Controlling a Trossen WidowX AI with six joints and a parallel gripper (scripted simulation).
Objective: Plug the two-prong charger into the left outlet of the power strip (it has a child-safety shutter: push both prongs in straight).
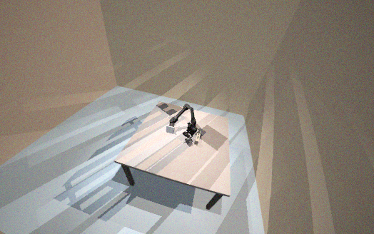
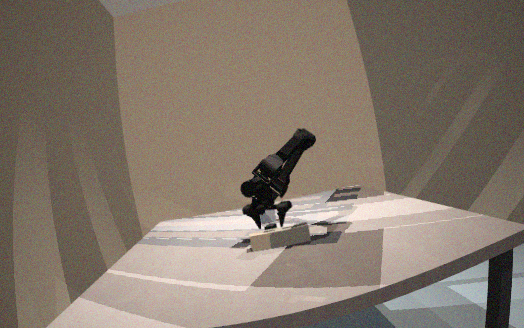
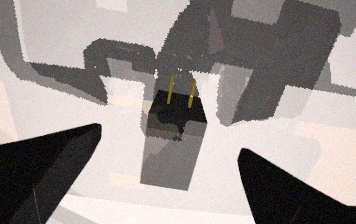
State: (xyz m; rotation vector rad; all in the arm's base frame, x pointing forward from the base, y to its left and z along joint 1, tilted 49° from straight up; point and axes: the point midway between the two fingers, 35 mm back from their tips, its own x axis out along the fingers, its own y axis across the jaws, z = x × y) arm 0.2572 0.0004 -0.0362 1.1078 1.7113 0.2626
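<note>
The charger is a grey block in the wrist view, with a black end face and two thin brass prongs pointing toward the top of the picture. My gripper is wide open, with one finger on each side of the charger and gaps on both sides. The fingers hang low over the table, just behind the power strip in the exterior view. The power strip is a long beige bar on the table. Its outlets cannot be made out, and I cannot identify it in the wrist view.
The table carries the arm, whose pale base block stands left of the gripper in the top view. Strong shadows and light bands cross the table and blur small outlines. The table's front edge is nearer the camera than the strip.
</note>
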